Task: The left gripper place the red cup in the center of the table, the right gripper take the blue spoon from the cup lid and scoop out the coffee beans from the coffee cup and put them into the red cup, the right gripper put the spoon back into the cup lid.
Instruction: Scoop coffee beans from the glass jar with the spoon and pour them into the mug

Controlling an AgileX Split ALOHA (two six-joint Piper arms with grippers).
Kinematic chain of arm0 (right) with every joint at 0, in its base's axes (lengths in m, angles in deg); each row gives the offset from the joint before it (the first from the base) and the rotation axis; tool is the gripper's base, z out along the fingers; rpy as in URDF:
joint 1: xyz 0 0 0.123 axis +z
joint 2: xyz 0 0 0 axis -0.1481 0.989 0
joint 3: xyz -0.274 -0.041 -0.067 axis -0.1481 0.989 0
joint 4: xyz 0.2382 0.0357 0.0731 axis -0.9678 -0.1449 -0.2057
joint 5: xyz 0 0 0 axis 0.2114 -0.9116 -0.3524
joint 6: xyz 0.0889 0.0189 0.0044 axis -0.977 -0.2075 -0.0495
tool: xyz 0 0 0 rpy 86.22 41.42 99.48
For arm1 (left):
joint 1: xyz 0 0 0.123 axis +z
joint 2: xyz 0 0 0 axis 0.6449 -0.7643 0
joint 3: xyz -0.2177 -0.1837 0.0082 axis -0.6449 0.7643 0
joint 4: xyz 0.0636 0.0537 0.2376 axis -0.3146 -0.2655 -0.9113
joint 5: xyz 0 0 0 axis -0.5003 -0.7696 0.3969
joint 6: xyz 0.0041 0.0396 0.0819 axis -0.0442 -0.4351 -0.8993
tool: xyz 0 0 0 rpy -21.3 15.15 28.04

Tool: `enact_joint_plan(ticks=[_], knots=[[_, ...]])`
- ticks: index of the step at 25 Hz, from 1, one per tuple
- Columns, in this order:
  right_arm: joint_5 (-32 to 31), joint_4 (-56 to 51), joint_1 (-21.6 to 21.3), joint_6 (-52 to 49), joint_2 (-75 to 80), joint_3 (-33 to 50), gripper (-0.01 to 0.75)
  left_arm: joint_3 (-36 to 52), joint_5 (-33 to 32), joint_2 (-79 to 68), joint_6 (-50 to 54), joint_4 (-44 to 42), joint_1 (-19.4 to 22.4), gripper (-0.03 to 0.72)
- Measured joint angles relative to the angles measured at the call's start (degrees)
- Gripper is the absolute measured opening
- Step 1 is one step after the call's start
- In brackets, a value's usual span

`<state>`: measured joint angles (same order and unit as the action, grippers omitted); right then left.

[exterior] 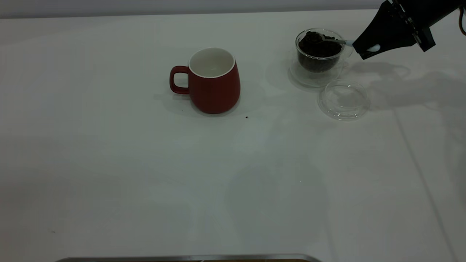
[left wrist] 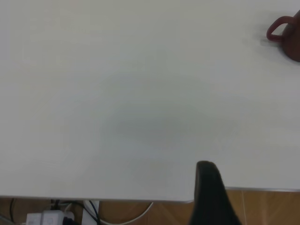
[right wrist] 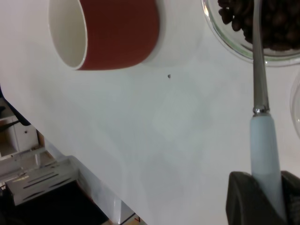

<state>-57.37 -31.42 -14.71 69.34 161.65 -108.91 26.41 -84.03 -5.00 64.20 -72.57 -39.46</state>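
The red cup [exterior: 213, 82] stands upright near the table's [exterior: 145, 174] middle, handle to the left, white inside with nothing in it; it also shows as the red cup [right wrist: 117, 37] and at an edge [left wrist: 287, 35]. At the back right my right gripper [exterior: 364, 49] is shut on the pale handle of the blue spoon [exterior: 336, 41]. The spoon's silver bowl rests on the coffee beans [exterior: 318, 45] in the glass coffee cup [exterior: 320, 69]. The right wrist view shows the right gripper [right wrist: 267, 197], spoon [right wrist: 265, 150] and beans [right wrist: 276, 23]. The cup lid [exterior: 344, 99] lies bare in front of the coffee cup. My left gripper [left wrist: 208, 187] hangs at the table's edge, far from the cup.
One tiny crumb [exterior: 247, 117] lies on the table just in front of the red cup, also seen as a dark speck [right wrist: 169, 76]. A metal-edged strip [exterior: 189, 257] runs along the near table edge. Cables and a power strip [left wrist: 47, 218] sit below the table's edge.
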Motion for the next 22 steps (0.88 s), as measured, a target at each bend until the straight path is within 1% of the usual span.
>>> enact_joint_plan(ticks=[10, 22], knots=[[-0.04, -1.53, -0.82, 0.73, 0.0, 0.0, 0.115, 0.0, 0.0, 0.0, -0.12, 0.0, 0.0, 0.516], [-0.06, -2.57, -0.82, 0.79, 0.0, 0.0, 0.115, 0.0, 0.0, 0.0, -0.12, 0.0, 0.0, 0.516]])
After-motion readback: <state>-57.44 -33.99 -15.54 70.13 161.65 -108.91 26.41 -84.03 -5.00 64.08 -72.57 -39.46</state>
